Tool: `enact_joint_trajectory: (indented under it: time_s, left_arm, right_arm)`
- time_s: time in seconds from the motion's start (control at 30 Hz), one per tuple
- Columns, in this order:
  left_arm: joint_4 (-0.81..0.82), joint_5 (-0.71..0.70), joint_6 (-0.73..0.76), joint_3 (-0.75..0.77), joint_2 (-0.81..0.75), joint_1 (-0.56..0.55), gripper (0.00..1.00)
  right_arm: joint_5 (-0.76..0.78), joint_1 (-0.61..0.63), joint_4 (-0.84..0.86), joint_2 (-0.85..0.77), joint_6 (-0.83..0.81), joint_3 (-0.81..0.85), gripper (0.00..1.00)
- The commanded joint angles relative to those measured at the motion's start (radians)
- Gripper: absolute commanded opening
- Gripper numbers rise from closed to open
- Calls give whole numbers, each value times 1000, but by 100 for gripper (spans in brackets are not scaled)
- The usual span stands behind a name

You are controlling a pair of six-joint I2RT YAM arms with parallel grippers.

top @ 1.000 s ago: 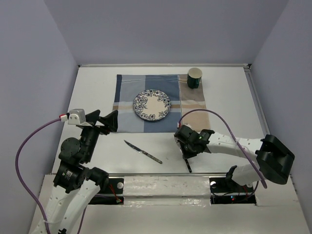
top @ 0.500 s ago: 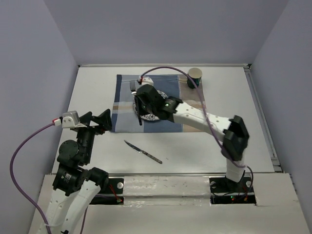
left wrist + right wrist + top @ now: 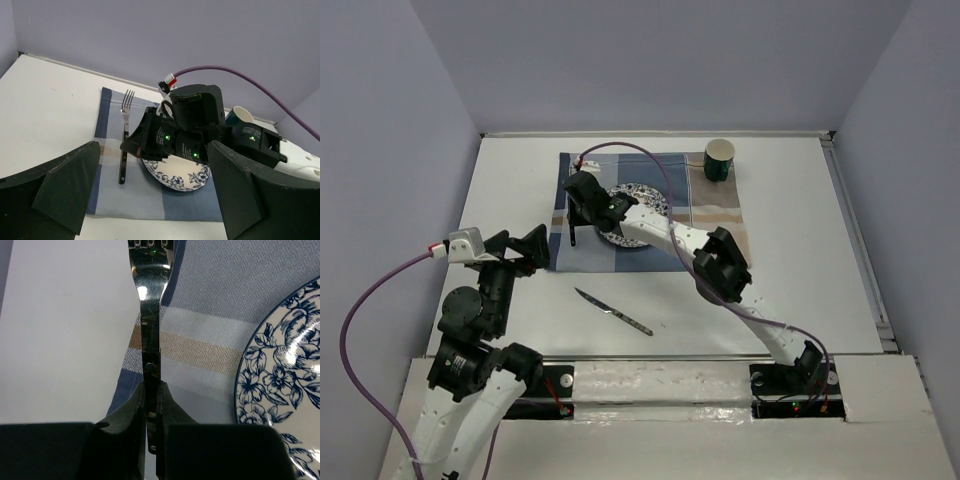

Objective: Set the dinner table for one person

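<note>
**A:** Top camera first, what's where?

**B:** The dinner table point(image 3: 800, 260) is the big white top under everything. A striped cloth point(image 3: 620, 258) sits toward 12 o'clock on it, with the plate point(image 3: 652, 196) in the middle of it. The cup point(image 3: 719, 159) is at 2 o'clock from the plate. The knife point(image 3: 613, 311) lies on bare table at 6 o'clock. The right gripper point(image 3: 577, 218) is at the plate's 9 o'clock with the fork point(image 3: 574, 234). The left gripper point(image 3: 523, 250) hangs at 8 o'clock, spread wide with nothing in it.

**A:** Left wrist cam?

**B:** Its fingers point(image 3: 70, 185) stand far apart. The fork runs 12 to 6 down the cloth's left strip, tines at 12.

**A:** Right wrist?

**B:** Fingers point(image 3: 135, 410) pinched tight on the fork's handle. Bare table at 9 o'clock, plate at 3.
</note>
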Motion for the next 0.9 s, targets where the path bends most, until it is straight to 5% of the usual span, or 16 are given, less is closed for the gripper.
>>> enact_joint_trajectory:
  time_s: [0.0, 0.73, 0.87]
  left_arm:
    - [38, -13, 6, 29, -8, -10, 99]
    - [50, 19, 8, 23, 3, -19, 99]
    - [52, 22, 8, 23, 5, -19, 99]
  right_arm:
    - [4, -10, 37, 31, 80, 111, 0]
    - [-68, -68, 38, 133, 134, 95, 0]
    - [-80, -68, 38, 149, 140, 109, 20]
